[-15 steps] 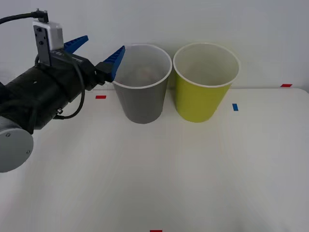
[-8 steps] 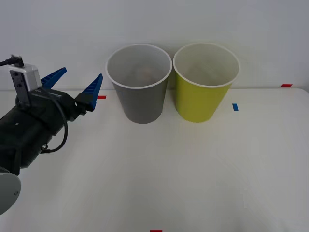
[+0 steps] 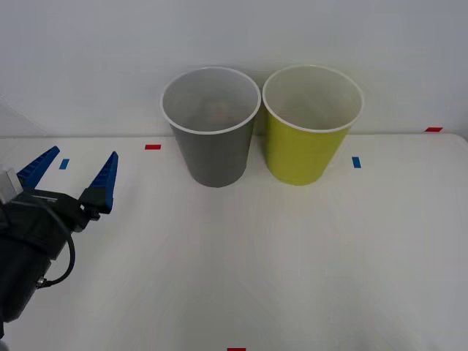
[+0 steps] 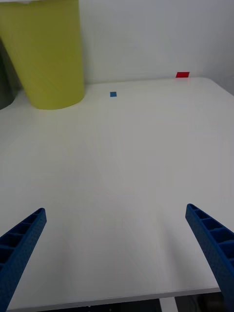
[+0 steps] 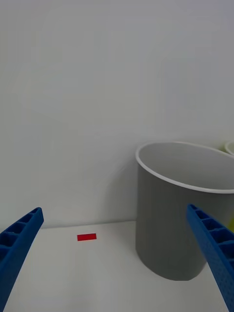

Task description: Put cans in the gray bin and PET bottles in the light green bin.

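Observation:
The gray bin (image 3: 213, 150) and the light green bin (image 3: 303, 150) stand upright side by side at the back of the white table, almost touching. My left gripper (image 3: 72, 172) hangs open and empty over the table's left side, well clear of the gray bin (image 5: 170, 234), which it faces. My right gripper (image 4: 117, 258) is open and empty low over the table's right part, short of the light green bin (image 4: 48, 58). A faint brownish patch shows deep inside the gray bin; I cannot tell what it is. The cans and the PET bottles are out of view.
Small tape marks lie on the table: a red mark (image 3: 152, 147) left of the gray bin, a blue mark (image 3: 356, 161) right of the green bin, and another red mark (image 3: 433, 129) at the far right. A white wall stands close behind the bins.
My left arm has drawn back from the gray bin's rim, moving down and to the left. Its fingers stayed open and empty. The bins have not moved.

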